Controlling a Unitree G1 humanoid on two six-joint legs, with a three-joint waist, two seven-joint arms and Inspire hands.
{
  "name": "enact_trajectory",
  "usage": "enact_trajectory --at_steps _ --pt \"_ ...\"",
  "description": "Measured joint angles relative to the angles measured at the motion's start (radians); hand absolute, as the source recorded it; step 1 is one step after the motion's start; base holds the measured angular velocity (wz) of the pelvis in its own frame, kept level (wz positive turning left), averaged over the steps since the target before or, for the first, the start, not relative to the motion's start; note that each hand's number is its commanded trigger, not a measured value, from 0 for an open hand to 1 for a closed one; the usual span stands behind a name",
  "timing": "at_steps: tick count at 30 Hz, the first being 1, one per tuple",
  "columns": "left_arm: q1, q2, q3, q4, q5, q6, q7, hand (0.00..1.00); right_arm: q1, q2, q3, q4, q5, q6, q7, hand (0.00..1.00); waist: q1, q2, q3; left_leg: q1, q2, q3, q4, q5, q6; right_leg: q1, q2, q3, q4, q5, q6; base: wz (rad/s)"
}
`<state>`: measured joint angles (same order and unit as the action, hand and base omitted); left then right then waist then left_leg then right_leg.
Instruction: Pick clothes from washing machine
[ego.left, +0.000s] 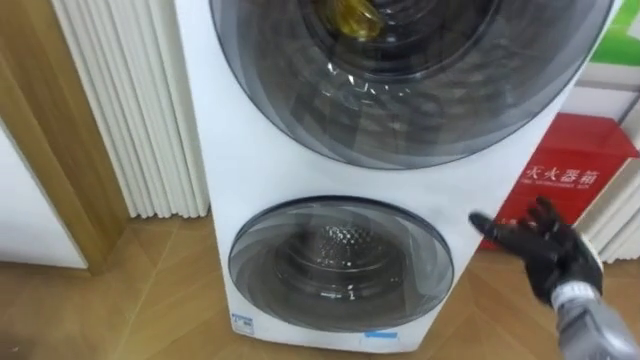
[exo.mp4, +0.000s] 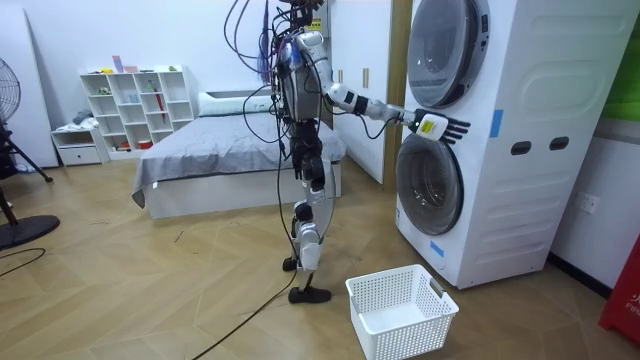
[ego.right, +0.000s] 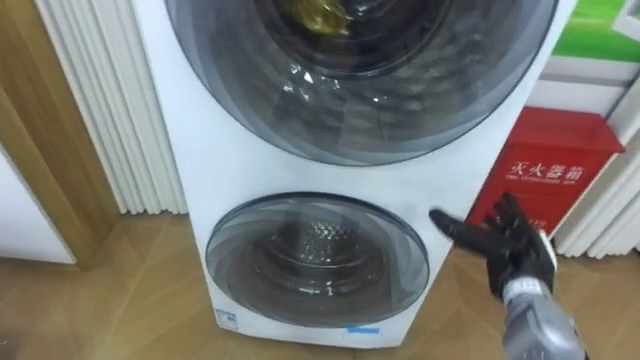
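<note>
The robot stands on the wooden floor (ego.left: 150, 300) facing the white washing machine (ego.left: 250, 150), its right hand (ego.left: 548, 252) spread open and empty just right of the closed lower door (ego.left: 340, 262), with yellow clothes (ego.left: 355, 15) behind the upper door (ego.left: 420, 100), a white basket (exo.mp4: 400, 310) near its feet and a bed (exo.mp4: 220, 150) far behind.

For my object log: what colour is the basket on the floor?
The basket is white, latticed; best in the room view.
</note>
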<state>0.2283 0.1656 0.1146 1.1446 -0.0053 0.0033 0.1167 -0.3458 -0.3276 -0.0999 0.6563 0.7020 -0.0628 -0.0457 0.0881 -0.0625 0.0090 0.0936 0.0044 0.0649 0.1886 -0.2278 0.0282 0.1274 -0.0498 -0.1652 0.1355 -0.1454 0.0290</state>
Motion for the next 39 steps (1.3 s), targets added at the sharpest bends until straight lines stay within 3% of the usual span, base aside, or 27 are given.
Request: enact_trajectory --at_steps 5,11,17,20,25,26,28,37,39 --pt "0.003 0.004 -0.001 -0.019 0.066 0.024 0.004 0.00 -0.052 -0.020 0.000 -0.014 0.085 0.000 -0.008 0.00 0.000 0.001 0.0007 -0.014 -0.001 -0.014 0.008 0.000 0.000 -0.001 0.000 -0.014 0.000 0.000 0.000 0.09" --pt "0.008 0.005 0.000 -0.027 0.067 0.037 0.005 0.00 -0.081 -0.024 -0.002 0.008 0.242 0.000 -0.005 0.00 0.004 0.000 0.0009 -0.017 -0.002 -0.033 0.015 0.000 0.000 0.007 -0.002 -0.044 0.001 0.000 0.000 0.11" --pt "0.028 0.009 0.007 -0.025 0.112 0.042 0.005 0.00 -0.107 -0.036 -0.014 0.025 0.232 0.000 -0.005 0.00 0.002 -0.004 0.0017 -0.040 -0.006 -0.069 0.035 0.000 0.000 0.004 -0.004 -0.073 0.002 0.000 0.001 0.14" --pt "0.038 0.010 0.011 -0.025 0.147 0.042 0.000 0.00 -0.139 -0.063 -0.016 0.047 0.231 0.002 -0.008 0.00 0.005 -0.001 0.0019 -0.052 -0.006 -0.079 0.043 0.000 0.000 -0.001 -0.004 -0.085 0.001 0.000 0.001 0.13" --pt "0.058 0.010 0.037 -0.025 0.167 0.058 -0.020 0.00 -0.165 -0.096 -0.014 0.050 0.230 0.004 -0.008 0.00 0.004 0.009 -0.0033 -0.062 -0.008 -0.082 0.049 0.000 0.000 -0.001 -0.005 -0.087 0.000 0.000 0.001 0.01" --pt "0.058 0.014 0.044 -0.025 0.174 0.058 -0.022 0.00 -0.172 -0.108 -0.008 0.050 0.230 0.024 -0.018 0.00 0.005 0.010 -0.0038 -0.063 -0.008 -0.082 0.051 0.000 -0.001 -0.001 -0.005 -0.087 0.000 0.000 0.001 0.00" --pt "0.058 0.018 0.049 -0.025 0.174 0.058 -0.024 0.00 -0.182 -0.110 -0.007 0.049 0.214 0.025 -0.017 0.00 0.006 0.013 -0.0038 -0.066 -0.009 -0.081 0.051 0.001 -0.001 -0.005 -0.005 -0.085 0.001 0.000 0.001 -0.03" --pt "0.042 0.018 0.077 -0.026 0.216 0.035 -0.038 0.00 -0.207 -0.133 0.007 0.037 0.114 0.030 -0.024 0.00 0.005 0.017 -0.0057 -0.084 -0.009 -0.076 0.054 0.010 -0.002 -0.035 -0.007 -0.082 0.018 0.000 0.000 -0.01" --pt "0.034 0.018 0.078 -0.026 0.216 0.034 -0.040 0.00 -0.207 -0.154 0.034 0.025 0.112 0.030 -0.024 0.00 0.007 0.014 -0.0056 -0.086 -0.011 -0.070 0.049 0.014 0.000 -0.042 -0.011 -0.082 0.018 0.000 0.000 -0.07"
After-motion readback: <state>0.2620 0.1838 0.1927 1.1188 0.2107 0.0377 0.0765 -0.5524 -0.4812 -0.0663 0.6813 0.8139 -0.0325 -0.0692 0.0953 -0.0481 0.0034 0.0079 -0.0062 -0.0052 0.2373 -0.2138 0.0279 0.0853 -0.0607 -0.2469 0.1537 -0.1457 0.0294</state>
